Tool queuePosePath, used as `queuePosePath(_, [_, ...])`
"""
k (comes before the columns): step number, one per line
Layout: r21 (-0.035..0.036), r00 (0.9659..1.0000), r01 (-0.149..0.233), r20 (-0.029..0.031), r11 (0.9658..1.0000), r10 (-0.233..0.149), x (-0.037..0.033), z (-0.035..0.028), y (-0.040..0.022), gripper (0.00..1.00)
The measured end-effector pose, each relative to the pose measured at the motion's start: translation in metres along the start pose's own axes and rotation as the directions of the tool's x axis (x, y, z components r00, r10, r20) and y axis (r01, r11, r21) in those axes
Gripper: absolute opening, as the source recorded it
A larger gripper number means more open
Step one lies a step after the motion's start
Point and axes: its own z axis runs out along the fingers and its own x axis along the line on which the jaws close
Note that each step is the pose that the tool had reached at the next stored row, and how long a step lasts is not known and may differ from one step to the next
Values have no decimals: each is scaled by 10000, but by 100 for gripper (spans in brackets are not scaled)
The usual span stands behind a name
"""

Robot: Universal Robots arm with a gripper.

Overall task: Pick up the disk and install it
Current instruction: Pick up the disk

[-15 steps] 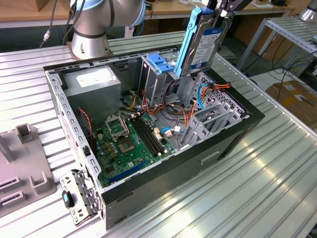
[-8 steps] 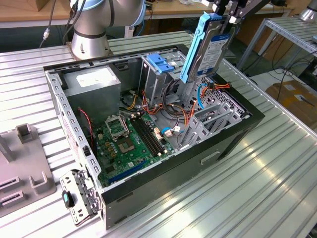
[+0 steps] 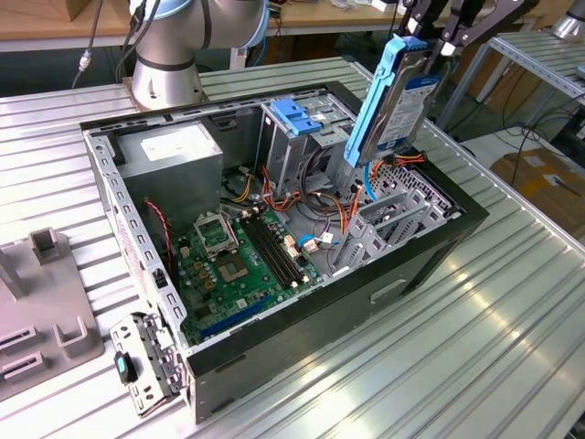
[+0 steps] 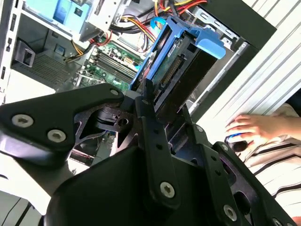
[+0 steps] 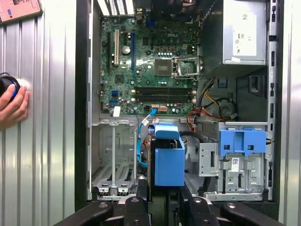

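Note:
The disk [image 3: 393,96] is a silver-grey drive in a bright blue carrier. It hangs upright over the open computer case [image 3: 430,261], at the exterior view's right. My gripper [image 3: 425,32] is shut on its top edge. In both wrist views the black fingers [image 4: 146,106] clamp the disk [image 4: 181,61] from both sides. The disk [image 5: 167,155] sits between an empty metal bay [image 5: 115,155] and a cage with blue clips [image 5: 242,141], above the case floor. The gripper [image 5: 164,190] shows at that picture's edge.
Inside the case lie a green motherboard [image 3: 238,265], a grey power supply box [image 3: 174,151], loose coloured cables [image 3: 320,206] and the empty bay [image 3: 393,219]. A person's hand [image 5: 11,106] rests on the table beside the case. A grey fixture [image 3: 37,302] stands at the exterior view's left.

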Motion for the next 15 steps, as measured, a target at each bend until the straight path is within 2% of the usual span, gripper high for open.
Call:
queuePosePath(5, [0,10000,-1,-1,10000,1,168,-2,2,35])
queuePosePath(10, [0,10000,-1,0,10000,1,282,-2,4,35])
queuePosePath(11, [0,10000,-1,0,10000,1,353,-3,4,35])
queuePosePath(15, [0,10000,-1,3,10000,1,467,16,6,35])
